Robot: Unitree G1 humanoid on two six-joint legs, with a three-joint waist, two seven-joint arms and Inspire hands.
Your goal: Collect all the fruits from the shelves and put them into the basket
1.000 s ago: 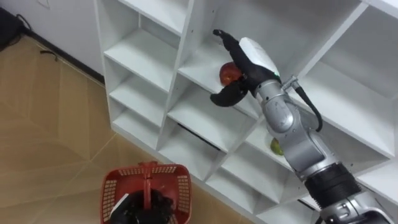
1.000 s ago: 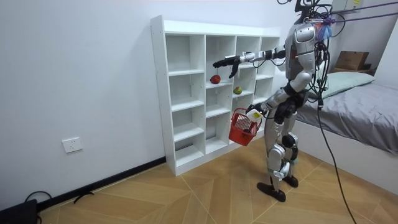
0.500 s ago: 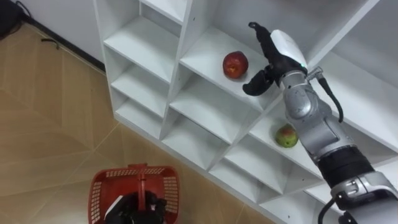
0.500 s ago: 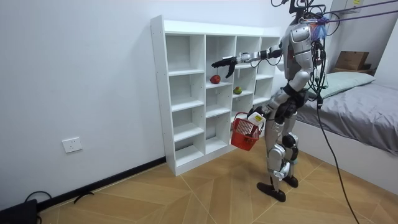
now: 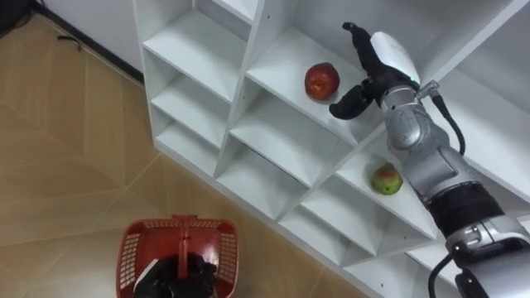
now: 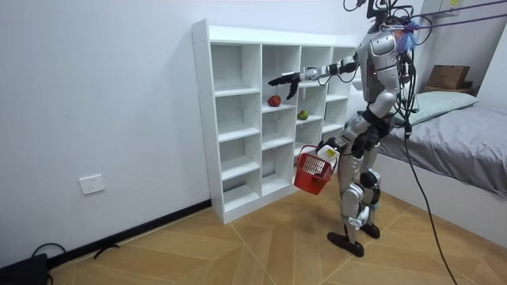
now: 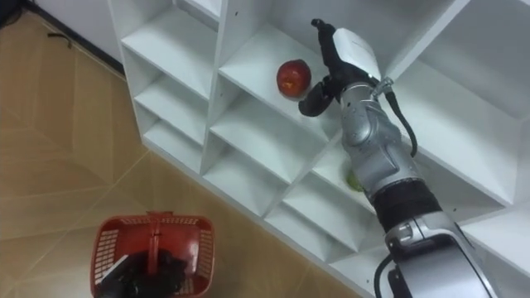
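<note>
Room view, hand (image 6: 283, 81) seemingly still near apple (image 6: 274, 100)

1. The closet (image 5: 273, 136) ran out past the top, right and lower edges of both eye views, so its outer compartments were cut away
2. The red basket (image 5: 132, 252) was clipped by the lower edge. The left robot hand (image 5: 184, 280), closed round its handle, was a dark mass there and was cut off too, and whatever lay beneath it in the basket could not be told
3. The green fruit (image 5: 386, 179) sat mostly behind the right forearm in the right eye view
4. In the room view the red fruit (image 6: 274, 100) and the green one were too small to name, and the bed (image 6: 467, 150) was cut by the right edge
</note>
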